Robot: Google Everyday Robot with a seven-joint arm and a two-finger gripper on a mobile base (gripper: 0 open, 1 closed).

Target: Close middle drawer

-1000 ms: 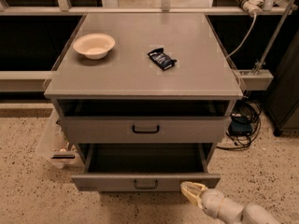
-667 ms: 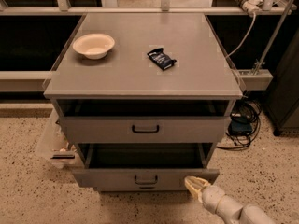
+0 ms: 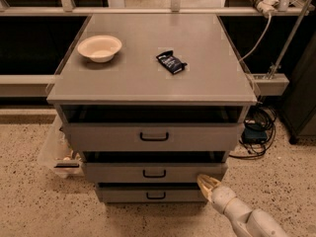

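The grey cabinet [image 3: 148,78] has three drawers. The middle drawer [image 3: 118,173] has a low grey front with a small black bar handle [image 3: 154,173]. It stands out only slightly, with a thin dark gap above its front. My gripper [image 3: 206,182], cream-coloured at the end of a pale arm, comes in from the lower right and is against the right end of the middle drawer's front. The top drawer [image 3: 108,137] above it has a taller front and also sticks out a little. The bottom drawer [image 3: 123,194] sits below.
A cream bowl [image 3: 99,47] and a black packet [image 3: 171,61] lie on the cabinet top. A clear plastic bin [image 3: 52,154] stands on the floor at the left. Cables [image 3: 256,127] and a dark unit [image 3: 302,102] are at the right.
The middle drawer has slid far back into the cabinet. My gripper has moved toward the cabinet with the drawer's front.
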